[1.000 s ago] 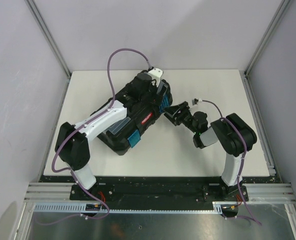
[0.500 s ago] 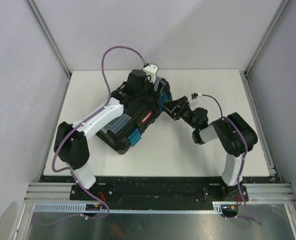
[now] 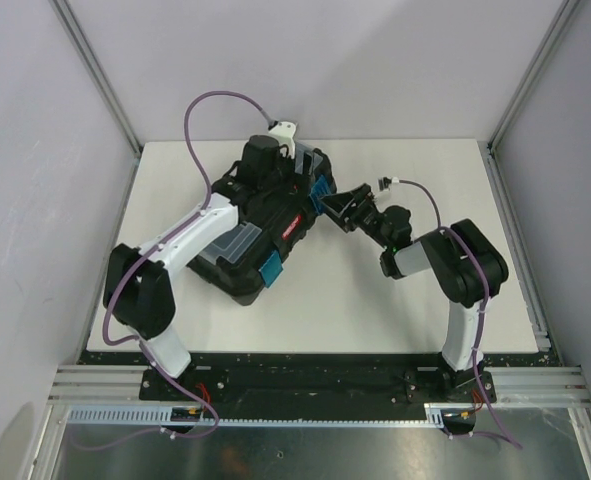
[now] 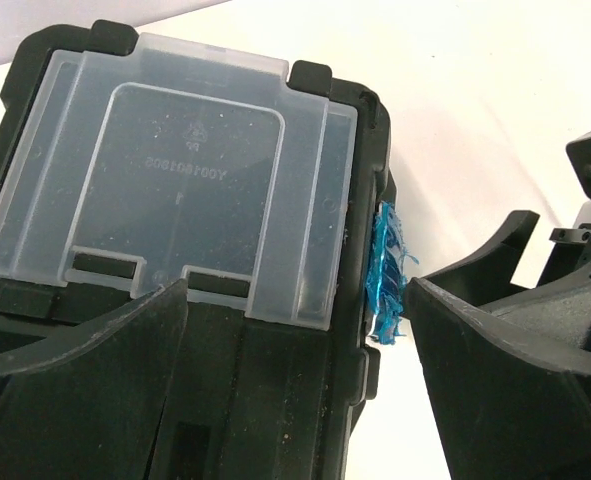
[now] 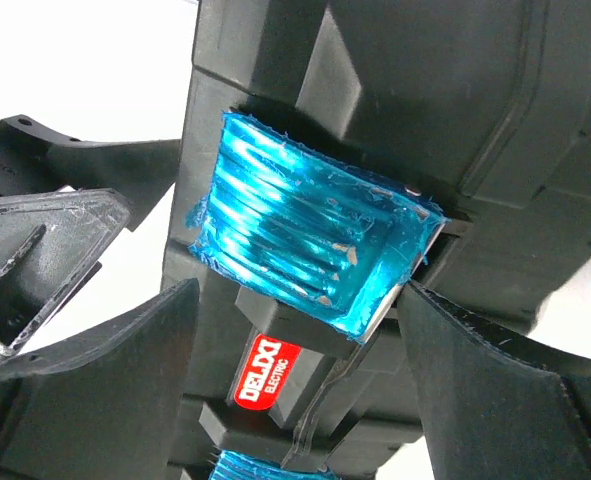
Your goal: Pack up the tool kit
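On the table (image 3: 405,300), left of centre, the toolbox (image 3: 243,285) lies slantwise. Left gripper (image 4: 297,300) hangs over its far end, jaws wide above the clear lid (image 4: 175,180). Right gripper (image 5: 297,290), jaws wide, straddles the blue latch (image 5: 305,250).

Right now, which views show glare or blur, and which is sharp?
Right wrist view: white glare streaks on the blue latch, table behind washed out. Left wrist view: clear lid sharp, its moulded lettering visible; table overexposed. Top view: even light, toolbox in focus.
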